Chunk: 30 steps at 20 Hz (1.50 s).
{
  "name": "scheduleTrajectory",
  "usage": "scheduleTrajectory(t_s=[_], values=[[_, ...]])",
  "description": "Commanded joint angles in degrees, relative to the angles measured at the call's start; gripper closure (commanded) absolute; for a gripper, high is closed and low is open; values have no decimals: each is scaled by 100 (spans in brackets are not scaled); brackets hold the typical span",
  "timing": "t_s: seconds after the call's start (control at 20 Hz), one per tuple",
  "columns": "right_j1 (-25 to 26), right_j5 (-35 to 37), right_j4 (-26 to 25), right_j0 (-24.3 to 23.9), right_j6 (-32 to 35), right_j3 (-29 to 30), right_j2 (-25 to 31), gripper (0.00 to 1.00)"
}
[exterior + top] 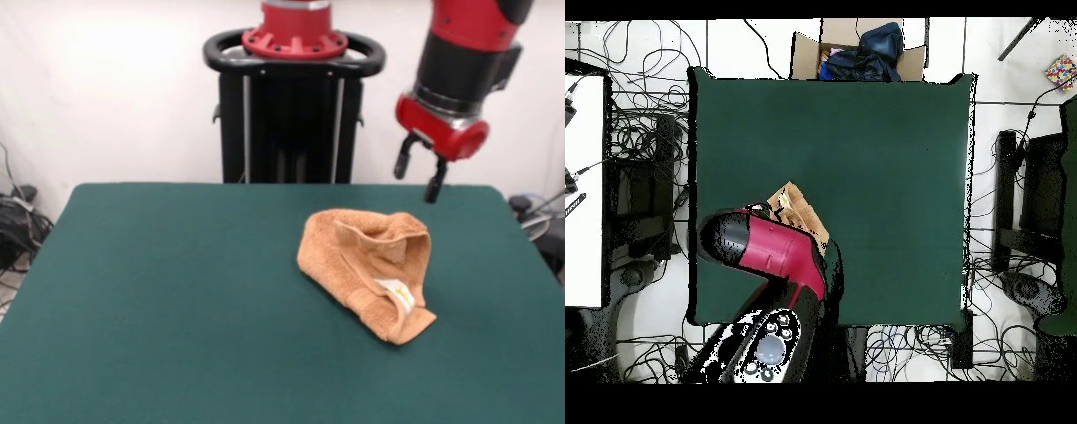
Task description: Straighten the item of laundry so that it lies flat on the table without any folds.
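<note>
The orange-tan towel (369,268) lies crumpled and folded over itself on the dark green table (177,300), right of the middle in the front view, with its white label (397,291) showing near the front corner. My gripper (419,173) hangs in the air above and behind the towel, toward the far right, with its two black fingers apart and nothing between them. In the overhead view the red arm (770,250) covers most of the towel (797,208); only a folded part shows beside it, and the gripper is hidden.
The black pedestal (291,106) stands at the table's far edge. A cardboard box with dark cloth (860,50) sits beyond the table's top edge in the overhead view. Cables lie on the floor around the table.
</note>
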Motion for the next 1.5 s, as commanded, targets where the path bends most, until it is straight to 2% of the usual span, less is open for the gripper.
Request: scheduleTrajectory(t_s=[0.05, 0.25, 0.45, 0.7, 1.0, 1.2, 1.4, 1.5], values=[[361, 1206, 65, 155, 1696, -1215, -200, 0], [433, 1464, 32, 191, 1657, -1511, -286, 0], [735, 1541, -89, 185, 1599, -1763, -424, 0], [1013, 1500, 250, 107, 1944, -1586, -301, 0], [1299, 1579, 345, 196, 2206, -1534, -452, 0], [1359, 938, 415, 62, 1848, -1220, -245, 0], [1515, 356, -9, 16, 1199, -1179, -265, 0], [1554, 340, -111, -15, 1015, -1212, -268, 0]])
